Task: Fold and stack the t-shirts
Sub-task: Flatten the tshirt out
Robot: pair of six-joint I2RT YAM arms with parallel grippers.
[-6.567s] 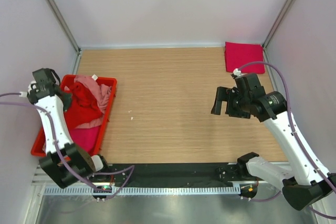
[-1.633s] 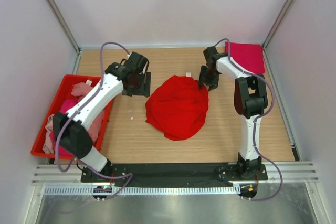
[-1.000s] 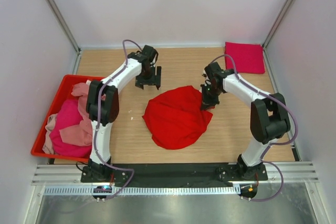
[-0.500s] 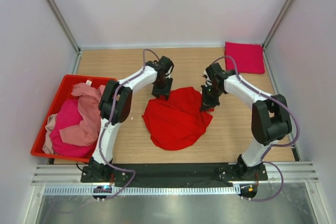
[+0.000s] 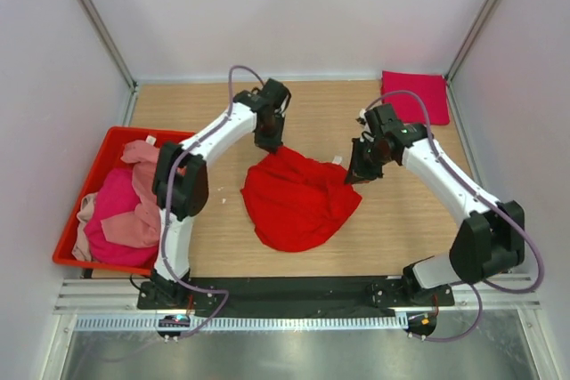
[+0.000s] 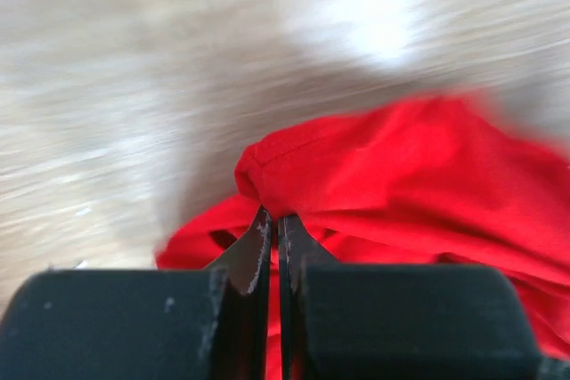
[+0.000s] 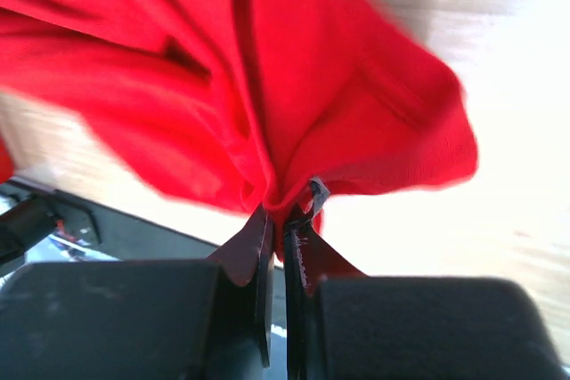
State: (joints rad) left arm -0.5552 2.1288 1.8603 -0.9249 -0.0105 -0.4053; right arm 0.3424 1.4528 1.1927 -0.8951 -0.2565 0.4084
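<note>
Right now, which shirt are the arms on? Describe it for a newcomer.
On the middle of the wooden table lies a bright red t-shirt, pinched by the left fingers and right fingers. Unlike the folded magenta shirt in the far right corner and the shirts in the red bin, it lies loose.

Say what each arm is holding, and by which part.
The red t-shirt, by both: left fingers pinch its far-left edge, right fingers its far-right edge.

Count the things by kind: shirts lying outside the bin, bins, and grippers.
Shirts outside the bin: 2, the red shirt and the magenta shirt
Bins: 1, the bin
Grippers: 2, left gripper and right gripper
Total: 5
</note>
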